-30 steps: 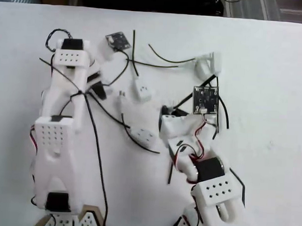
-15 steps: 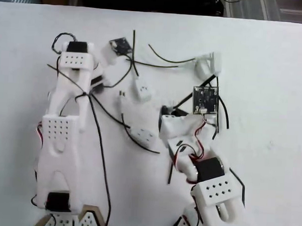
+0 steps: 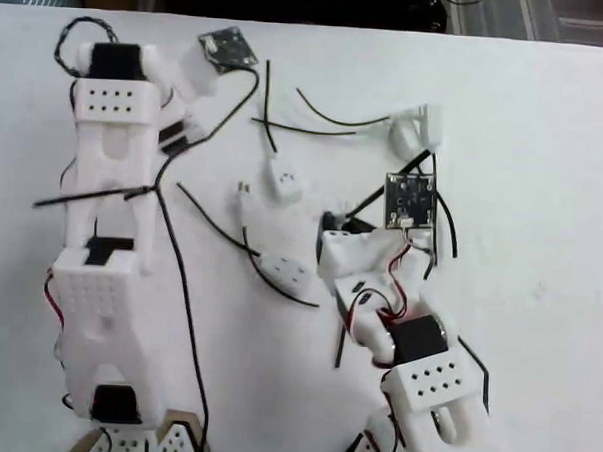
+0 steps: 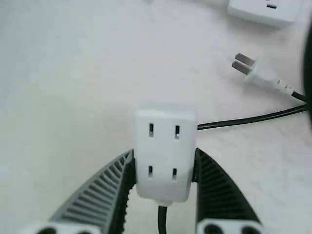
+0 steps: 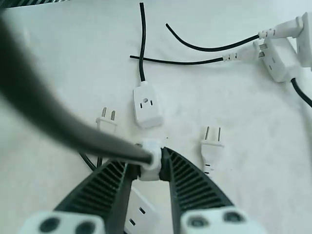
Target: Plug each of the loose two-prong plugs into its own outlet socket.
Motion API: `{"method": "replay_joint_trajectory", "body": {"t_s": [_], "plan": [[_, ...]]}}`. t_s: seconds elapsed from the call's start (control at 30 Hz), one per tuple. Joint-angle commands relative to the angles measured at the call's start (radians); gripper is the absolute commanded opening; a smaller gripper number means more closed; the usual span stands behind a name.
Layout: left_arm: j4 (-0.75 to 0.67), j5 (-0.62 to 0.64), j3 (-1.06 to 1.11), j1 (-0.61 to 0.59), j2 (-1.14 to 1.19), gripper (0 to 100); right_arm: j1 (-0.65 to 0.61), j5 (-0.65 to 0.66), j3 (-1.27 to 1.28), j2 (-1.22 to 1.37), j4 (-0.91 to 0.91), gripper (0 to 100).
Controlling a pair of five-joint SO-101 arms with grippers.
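Observation:
My left gripper [image 4: 163,155] is shut on a white outlet block [image 4: 165,141] with two pairs of slots, its black cord trailing back. In the high view this gripper [image 3: 177,136] sits at the far left of the table. A loose two-prong plug [image 4: 248,70] lies beyond it, also seen as the plug [image 3: 245,190]. My right gripper [image 5: 148,161] is shut on a white plug [image 5: 149,168] with a thick black cord, just above an outlet [image 5: 139,212]. Another loose plug [image 5: 212,141] lies beside it, and a single socket [image 5: 146,105] farther off.
A white outlet block [image 3: 411,126] with plugs in it lies at the back, right of centre. A second socket [image 3: 284,271] rests mid-table beside the right arm [image 3: 416,351]. Black cords [image 3: 316,130] cross the middle. The left arm [image 3: 106,228] stretches along the left side.
The left arm has swung away toward the far left of the table, carrying its outlet block and dragging its cord sideways. The right arm has kept still.

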Motion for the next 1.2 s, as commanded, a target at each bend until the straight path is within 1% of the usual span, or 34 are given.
{"method": "replay_joint_trajectory", "body": {"t_s": [0.0, 0.1, 0.23, 0.33, 0.43, 0.5, 0.6, 0.7, 0.83, 1.0, 1.03, 1.1, 1.17], "plan": [[0.015, 0.048, 0.075, -0.021, -0.205, 2, 0.005, -0.009, 0.017, -0.018, -0.062, 1.7], [0.015, 0.046, 0.255, -0.022, -0.323, 2, 0.005, -0.003, 0.043, -0.018, -0.117, 1.7], [0.014, 0.044, 0.531, -0.022, -0.512, 2, 0.005, -0.003, 0.044, -0.018, -0.117, 1.7], [-0.031, 0.048, 0.752, -0.021, -0.647, 2, 0.005, -0.002, 0.044, -0.018, -0.117, 1.7], [-0.127, 0.052, 0.985, -0.019, -0.753, 2, 0.005, 0.021, 0.044, -0.018, -0.116, 1.7], [-0.224, 0.058, 1.148, -0.019, -0.803, 2, 0.005, 0.04, 0.044, -0.018, -0.114, 1.7], [-0.388, 0.094, 1.363, -0.018, -0.834, 2, 0.001, 0.046, 0.043, -0.018, -0.101, 1.7], [-0.528, 0.098, 1.531, 0.015, -0.835, 2, -0.033, 0.046, 0.044, -0.018, -0.093, 1.7], [-0.672, 0.103, 1.677, 0.09, -0.839, 2, -0.039, 0.041, 0.048, -0.018, -0.093, 1.7], [-0.845, 0.166, 1.78, 0.139, -0.835, 3, -0.036, 0.04, 0.048, -0.018, -0.093, 1.7], [-0.862, 0.166, 1.791, 0.142, -0.837, 6, -0.036, 0.04, 0.048, -0.018, -0.093, 1.7], [-0.873, 0.181, 1.803, 0.143, -0.842, 14, -0.036, 0.04, 0.049, -0.018, -0.093, 1.7], [-0.873, 0.249, 1.8, 0.136, -0.843, 25, -0.036, 0.04, 0.049, -0.018, -0.093, 1.7]]}}
